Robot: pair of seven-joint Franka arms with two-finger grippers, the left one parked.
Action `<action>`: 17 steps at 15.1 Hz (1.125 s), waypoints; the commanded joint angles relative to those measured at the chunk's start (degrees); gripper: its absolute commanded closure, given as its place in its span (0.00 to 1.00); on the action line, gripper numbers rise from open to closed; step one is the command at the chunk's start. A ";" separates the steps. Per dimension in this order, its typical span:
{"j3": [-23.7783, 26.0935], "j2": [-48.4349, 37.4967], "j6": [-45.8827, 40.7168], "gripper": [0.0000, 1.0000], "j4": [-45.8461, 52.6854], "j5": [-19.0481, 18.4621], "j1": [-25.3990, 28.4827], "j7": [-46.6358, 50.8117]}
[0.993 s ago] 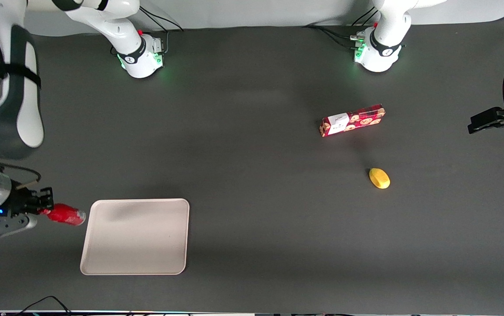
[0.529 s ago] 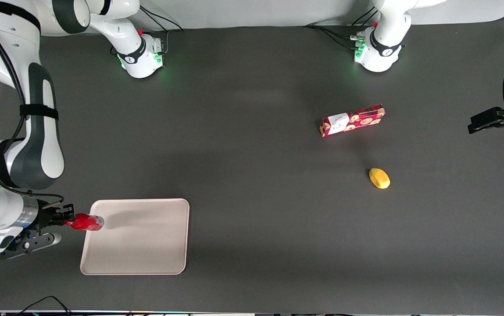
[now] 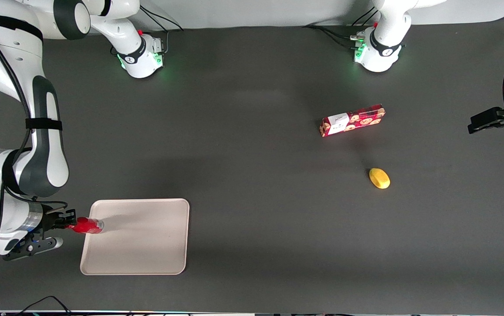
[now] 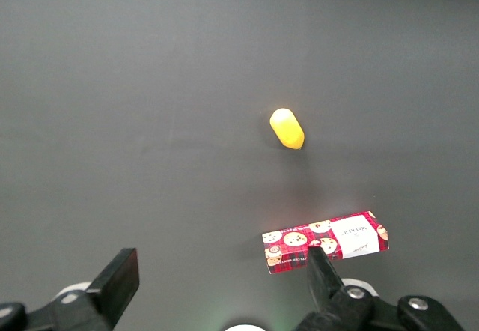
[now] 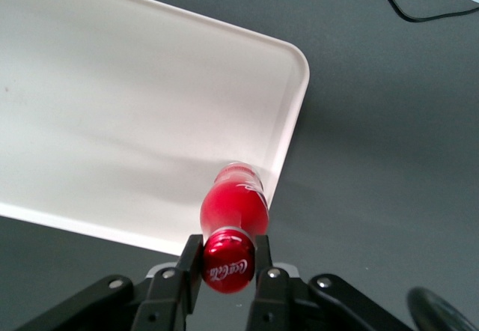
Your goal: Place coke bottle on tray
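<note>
Over the tray [image 3: 146, 245] edge nearest the working arm, the gripper [image 3: 65, 223] clamps the coke bottle [image 3: 88, 225] by its cap, base pointing toward three o'clock. Holding it by the neck leaves the base free, probably for setting down. A cookie box [image 3: 352, 120] and a yellow object [image 3: 379, 178] lie toward the parked arm's end

The front camera hangs high, looking almost straight down on the whole dark grey table [image 3: 252, 153]. The right wrist camera sits close above the gripper [image 5: 228, 254], which clasps the slim red coke bottle [image 5: 233, 204] over the rim of the large cream rectangular tray [image 5: 112, 84]; the front view shows this at 8 o'clock. The left wrist camera looks down from higher on the long red cookie box [image 4: 325, 241] and the small yellow oval object [image 4: 287, 127], which the front view shows near 2 and 3 o'clock.
</note>
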 commanded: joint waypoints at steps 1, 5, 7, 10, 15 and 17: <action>-0.50 -0.72 2.74 0.81 -1.85 2.33 0.31 -0.73; -0.50 -0.63 3.62 0.00 -2.38 2.34 0.31 -0.56; -0.50 -1.59 3.45 0.00 -2.38 2.33 0.48 0.23; -0.67 -5.10 1.09 0.00 -2.11 1.81 1.27 2.60; 0.03 -14.41 -15.59 0.00 -0.18 1.11 1.80 9.36; 0.73 -18.71 -24.02 0.00 -0.79 0.66 1.89 12.44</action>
